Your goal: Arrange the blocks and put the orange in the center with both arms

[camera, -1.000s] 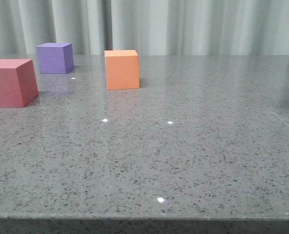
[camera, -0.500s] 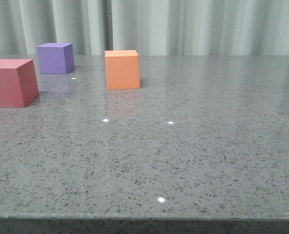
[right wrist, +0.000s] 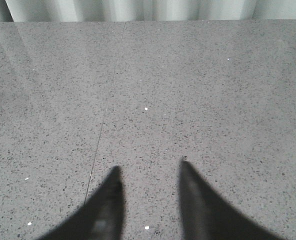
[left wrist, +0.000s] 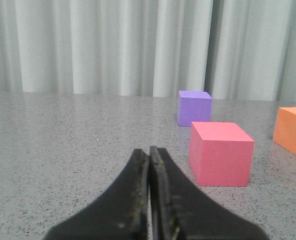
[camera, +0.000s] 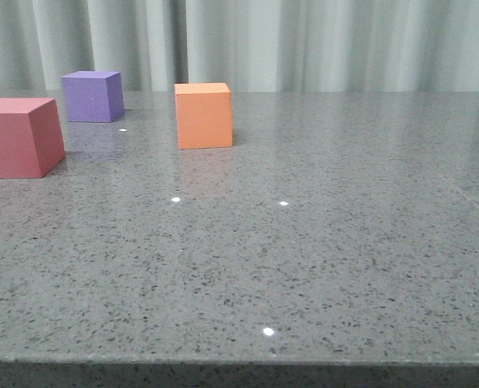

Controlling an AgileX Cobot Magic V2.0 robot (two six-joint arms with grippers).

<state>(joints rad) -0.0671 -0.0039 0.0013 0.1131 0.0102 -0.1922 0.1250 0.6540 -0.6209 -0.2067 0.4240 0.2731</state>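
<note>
Nearest you, your left hand (left wrist: 149, 155) has its fingers pressed together with nothing between them, so if you drive it at a cube like that it will only shove the cube across the smooth table (camera: 320, 267) rather than take it. Your right hand (right wrist: 150, 172) is spread open above bare table and holds nothing; no cube shows in its wrist view, so it looks well apart from them all and would have to cross toward the others, where the two arms could crowd each other. In the front view the red-pink cube (camera: 17, 137) sits at about 9 o'clock at the left edge, partly cut off by the frame, so a nudge outward could take it out of sight. Beyond it, the orange cube (camera: 203, 115) stands at roughly 11 o'clock, apart from the others and not between them, so by my reading no arranging is done. Farthest, the purple cube (camera: 92, 96) stands near 10 o'clock, before the curtain (camera: 304, 44). Nothing else lies in the way.
</note>
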